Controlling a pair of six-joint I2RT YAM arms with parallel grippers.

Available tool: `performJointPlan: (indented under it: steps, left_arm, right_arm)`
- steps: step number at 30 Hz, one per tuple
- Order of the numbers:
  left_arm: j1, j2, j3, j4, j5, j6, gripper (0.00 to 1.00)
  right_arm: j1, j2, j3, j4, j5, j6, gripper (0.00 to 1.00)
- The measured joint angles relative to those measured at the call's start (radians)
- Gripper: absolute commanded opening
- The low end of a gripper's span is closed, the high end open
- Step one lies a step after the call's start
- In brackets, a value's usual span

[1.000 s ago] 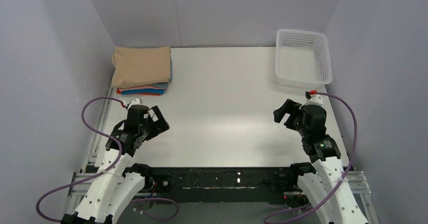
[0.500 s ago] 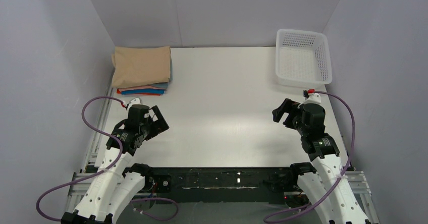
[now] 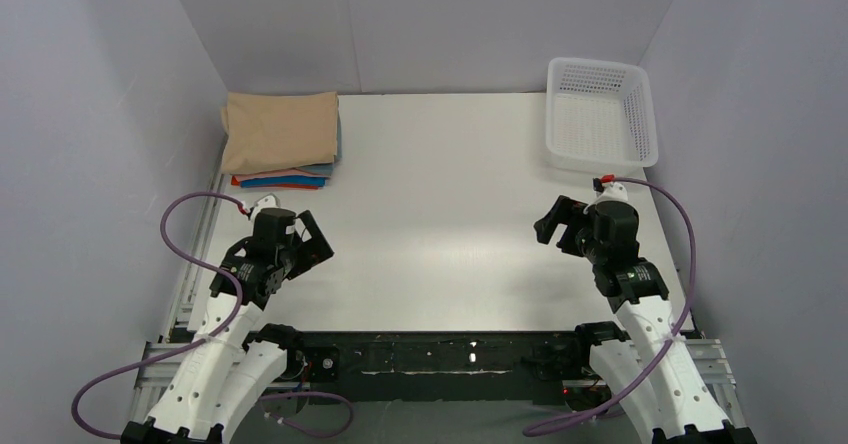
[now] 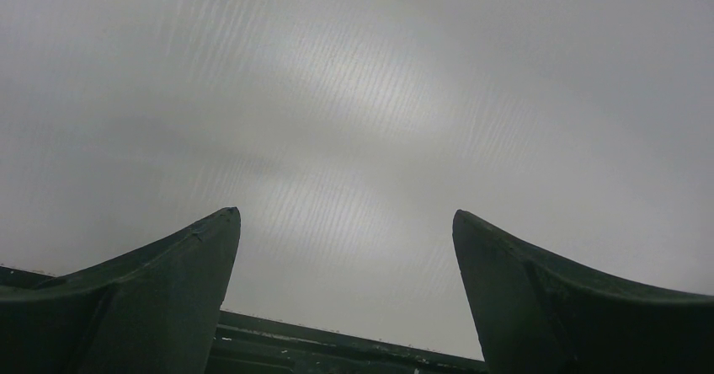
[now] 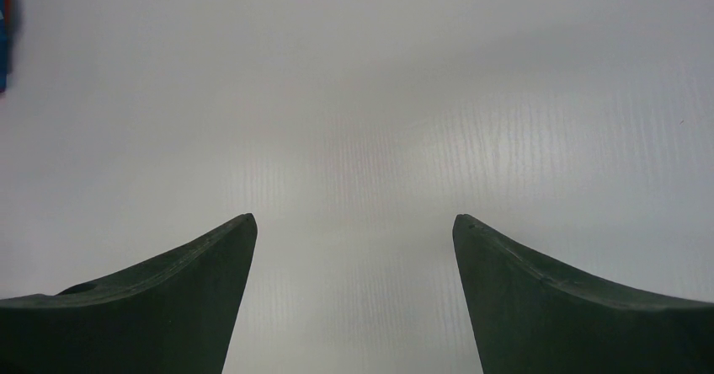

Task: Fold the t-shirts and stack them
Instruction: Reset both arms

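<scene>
The right tool (image 3: 556, 226) edges inward, the left tool (image 3: 314, 241) holds, both wide and empty; with the t-shirts (image 3: 280, 136) stacked, work seems done.

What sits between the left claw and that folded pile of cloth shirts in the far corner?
Nothing visible. Only bare white tabletop separates the open left gripper from the tan-topped folded t-shirt stack; the white plastic lattice basket stands far right.

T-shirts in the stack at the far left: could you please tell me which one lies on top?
The tan-beige t-shirt is on top, its whole folded face showing; the other shirts show only as thin coloured edges beneath it.
</scene>
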Motion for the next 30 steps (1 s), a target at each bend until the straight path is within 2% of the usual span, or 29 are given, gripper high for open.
performJointPlan:
  steps: [18,30]
  left_arm:
    - [0.0,0.079,0.0,0.098,0.042,-0.045,0.98]
    - [0.0,-0.003,0.0,0.098,0.026,-0.018,0.98]
  right_arm:
    - [0.0,-0.164,-0.051,0.031,-0.01,0.0,0.96]
    - [0.0,-0.168,-0.058,0.06,-0.002,-0.007,0.96]
